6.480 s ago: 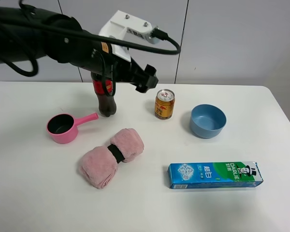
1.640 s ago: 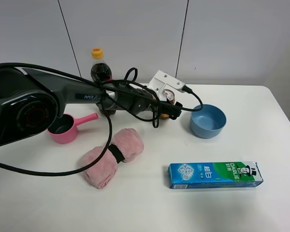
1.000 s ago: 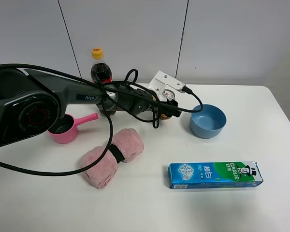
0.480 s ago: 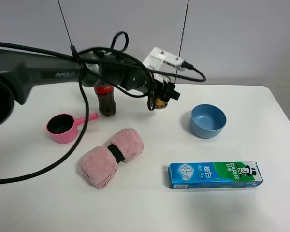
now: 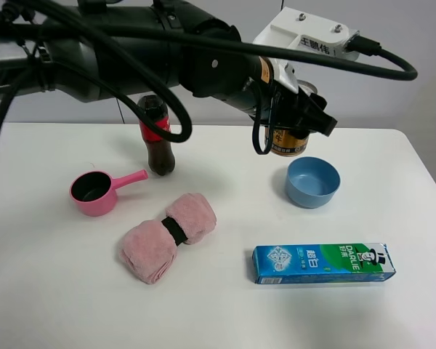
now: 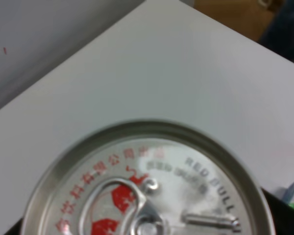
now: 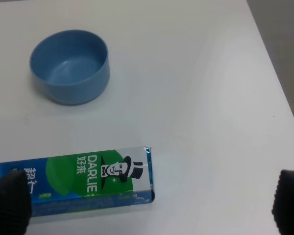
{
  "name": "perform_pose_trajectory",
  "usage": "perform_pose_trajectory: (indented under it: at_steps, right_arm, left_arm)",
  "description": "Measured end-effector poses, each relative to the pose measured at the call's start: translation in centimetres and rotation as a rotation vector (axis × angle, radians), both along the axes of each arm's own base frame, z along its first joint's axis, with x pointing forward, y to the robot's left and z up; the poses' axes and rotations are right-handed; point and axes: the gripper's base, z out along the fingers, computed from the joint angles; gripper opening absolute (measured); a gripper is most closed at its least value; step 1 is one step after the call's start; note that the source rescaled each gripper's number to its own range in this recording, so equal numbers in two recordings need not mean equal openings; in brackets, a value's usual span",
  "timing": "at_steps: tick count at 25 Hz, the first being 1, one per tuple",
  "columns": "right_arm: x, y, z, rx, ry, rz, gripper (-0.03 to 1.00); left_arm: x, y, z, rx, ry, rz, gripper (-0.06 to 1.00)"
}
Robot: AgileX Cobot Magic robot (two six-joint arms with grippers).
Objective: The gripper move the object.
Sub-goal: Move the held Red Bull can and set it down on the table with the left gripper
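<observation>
Lifted higher by left pincer (image 5: 292, 129): gold-red can (image 5: 287, 144), silver pull-tab top.

**Legible Print: Toothpaste Box and Can Lid**

On the toothpaste box (image 7: 83, 182): "DARLIE" in white capitals over green, the Chinese characters 好来 just left of it, and a top-hatted face beside. On the silver lid of the drink can (image 6: 152, 191): embossed "RED BULL" curving along the rim, plus red Chinese characters too blurred to read. On the white mount (image 5: 305, 35): a short dark line of print, illegible. On the cola bottle (image 5: 156, 138): a red label, unreadable.
</observation>
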Motion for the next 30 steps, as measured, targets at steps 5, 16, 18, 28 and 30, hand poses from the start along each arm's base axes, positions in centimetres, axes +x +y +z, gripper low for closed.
perform_pose_trajectory:
  at_steps: [5, 16, 18, 28, 30]
  right_arm:
    - [0.0, 0.0, 0.0, 0.000, 0.000, 0.000, 1.00]
    - [0.0, 0.0, 0.0, 0.000, 0.000, 0.000, 1.00]
    - [0.0, 0.0, 0.0, 0.000, 0.000, 0.000, 1.00]
    - [0.0, 0.0, 0.0, 0.000, 0.000, 0.000, 1.00]
    - [0.0, 0.0, 0.0, 0.000, 0.000, 0.000, 1.00]
  left_arm:
    - [-2.3, 2.9, 0.4, 0.027, 0.016, -0.004, 0.02]
    - [-7.9, 16.2, -3.2, -0.075, -0.033, 0.136, 0.02]
    - [-8.3, 18.7, -3.9, -0.086, -0.050, 0.195, 0.02]
    - [-9.2, 28.6, -9.8, -0.001, 0.015, 0.546, 0.02]
    - [-9.5, 29.8, -10.8, -0.001, 0.014, 0.604, 0.02]
